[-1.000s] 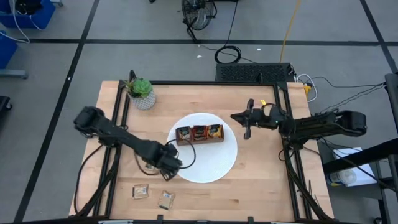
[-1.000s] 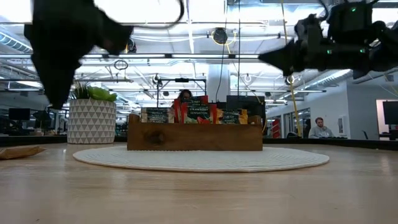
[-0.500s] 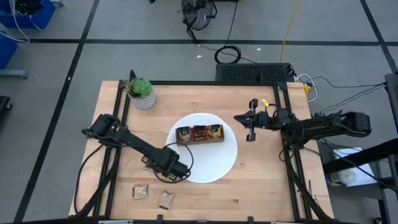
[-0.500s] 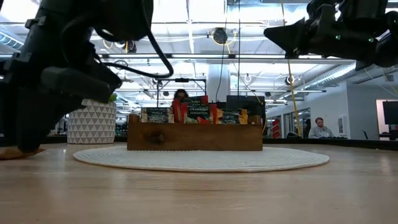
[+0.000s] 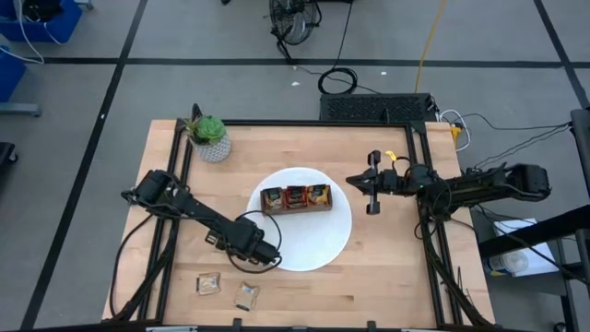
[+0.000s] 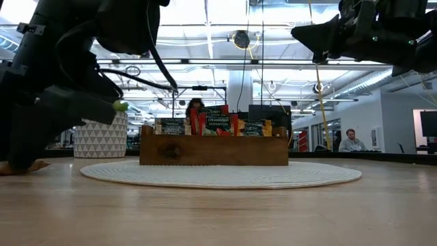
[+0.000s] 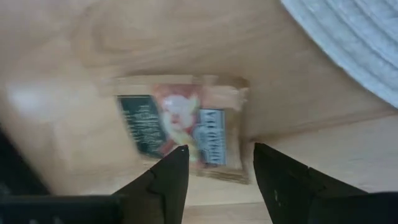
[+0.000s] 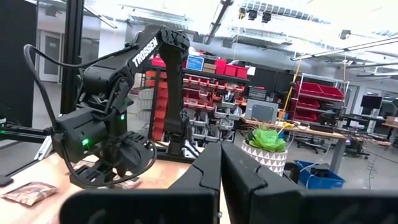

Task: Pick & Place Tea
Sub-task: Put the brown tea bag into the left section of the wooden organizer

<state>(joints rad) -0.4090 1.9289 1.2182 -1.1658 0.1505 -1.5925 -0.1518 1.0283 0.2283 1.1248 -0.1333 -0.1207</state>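
While the left gripper (image 7: 214,177) hovers parted over a beige printed sachet (image 7: 180,127), closing off-centre risks merely nudging it.

The left gripper (image 5: 261,261) has dropped toward the table top, fingers narrowed over a sachet (image 7: 180,127).

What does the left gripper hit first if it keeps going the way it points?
Likely the beige tea sachet lying on the table beside the plate; the left gripper is open just short of it.
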